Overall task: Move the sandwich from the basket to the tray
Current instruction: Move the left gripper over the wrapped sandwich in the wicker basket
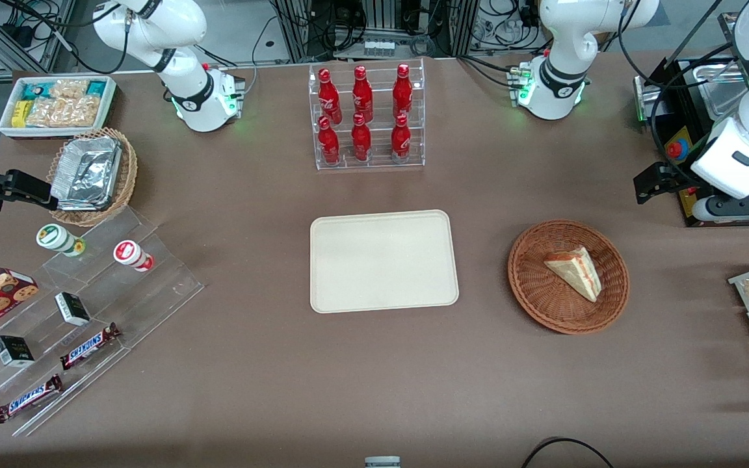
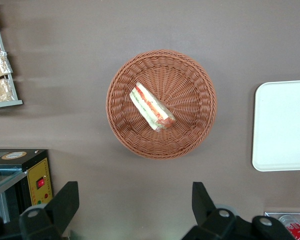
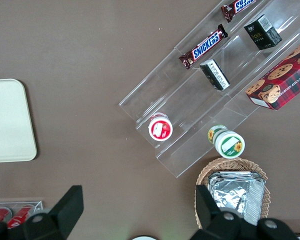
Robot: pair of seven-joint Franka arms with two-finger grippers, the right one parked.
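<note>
One sandwich point(image 1: 575, 272), one round basket point(image 1: 530, 286), one tray point(image 1: 383, 260), six red bottles point(image 1: 363, 116) in a clear rack, two Snickers bars point(image 1: 90, 346), one open left-arm hand point(image 2: 132, 205) high above the table

The gripper point(image 1: 649, 183) sits at the front view's right edge, its arm cut off there. Wrist view crops the tray point(image 2: 282, 125) at the frame edge, and the sandwich point(image 2: 151, 106) hides part of the basket point(image 2: 190, 80) floor.

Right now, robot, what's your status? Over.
Claw open, high above table, holding nothing. Sandwich lies in basket. Tray bare. Nothing between them.
</note>
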